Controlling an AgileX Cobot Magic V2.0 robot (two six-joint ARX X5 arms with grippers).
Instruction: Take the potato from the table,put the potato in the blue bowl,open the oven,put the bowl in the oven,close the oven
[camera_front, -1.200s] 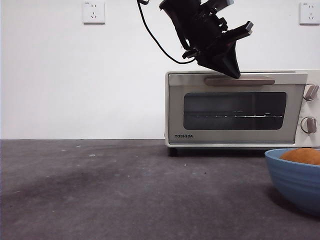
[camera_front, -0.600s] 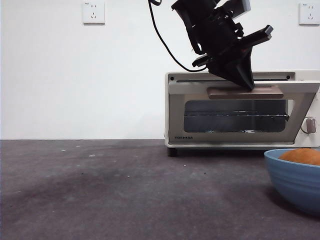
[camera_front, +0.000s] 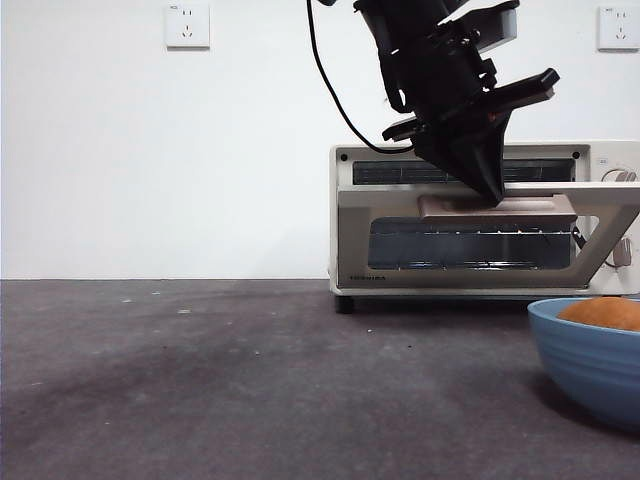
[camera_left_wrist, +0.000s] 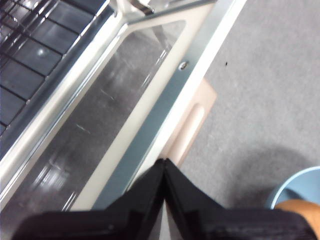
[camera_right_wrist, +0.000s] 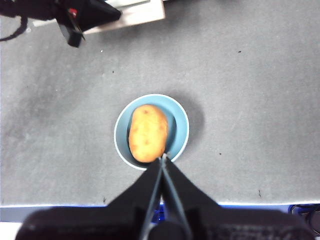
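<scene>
Potato (camera_right_wrist: 148, 133) lies inside the blue bowl (camera_right_wrist: 180, 127), which sits on the bench (camera_front: 250, 380) in front of the oven (camera_front: 480, 215) and toward its knob side; first two steps judged done. Oven door (camera_front: 480, 240) now hangs partly open, top edge tipped forward, dark slot of the cavity showing above it; a second ago it was barely open, half a second ago only cracked. Left gripper (camera_left_wrist: 164, 167) has come down with the beige handle (camera_left_wrist: 192, 125), its jaws pressed together into a wedge, tip bearing on the handle and door edge rather than pinching it. In the left wrist view the wire rack (camera_left_wrist: 35, 45) shows through the gap, door glass tilted below. Right gripper (camera_right_wrist: 162, 162) hovers above the bowl, jaws pressed together, holding nothing, tip over the rim nearest it. Judgement: opening is under way, not finished; door must drop further before the bowl can pass. Risk: wedge tip slipping off the handle
</scene>
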